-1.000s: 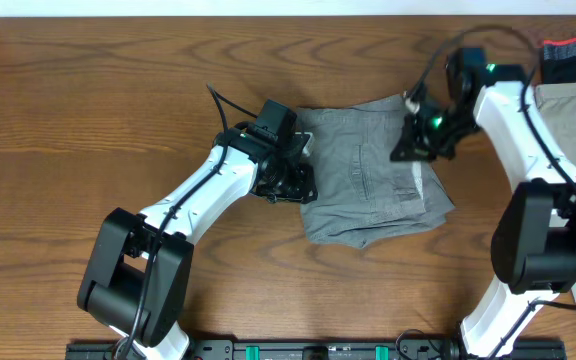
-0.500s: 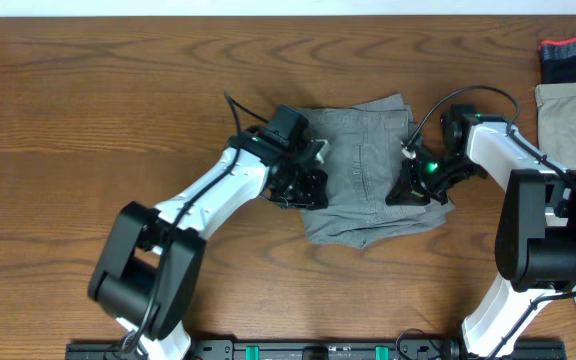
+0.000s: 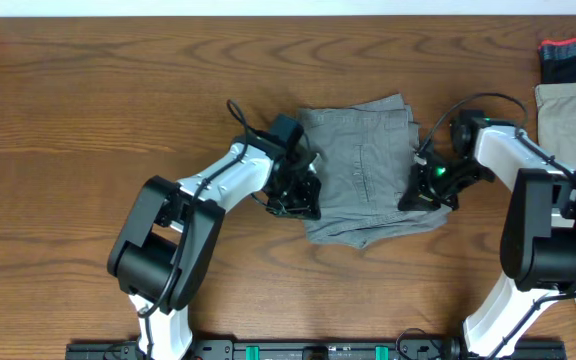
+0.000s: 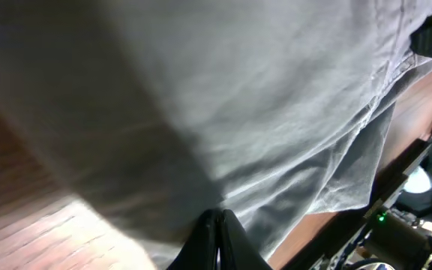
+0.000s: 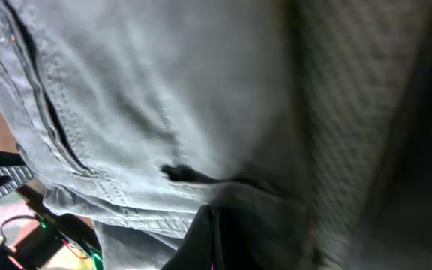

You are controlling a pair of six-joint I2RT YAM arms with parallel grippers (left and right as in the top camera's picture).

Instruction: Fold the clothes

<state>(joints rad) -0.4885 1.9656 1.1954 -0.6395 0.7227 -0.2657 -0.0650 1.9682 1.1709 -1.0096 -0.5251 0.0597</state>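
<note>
The mid-grey shorts (image 3: 363,180) lie folded in a compact bundle at the table's middle, with a slit pocket and stitched seams on top. My left gripper (image 3: 303,198) is at the shorts' left edge, low on the table. In the left wrist view its fingers (image 4: 217,232) are pressed together, tips against the cloth (image 4: 238,112). My right gripper (image 3: 418,195) is at the shorts' right edge. In the right wrist view its fingers (image 5: 212,232) are also together, tips at a fold below the pocket seam (image 5: 163,90). No cloth shows between either pair of jaws.
A pale grey-beige garment (image 3: 573,115) lies at the right edge of the wooden table (image 3: 88,100). A dark folded garment with a red band (image 3: 573,55) lies at the back right corner.
My right gripper came down from the back right to the shorts' right edge. My left gripper shifted slightly toward the front along the left edge. The shorts barely moved.
</note>
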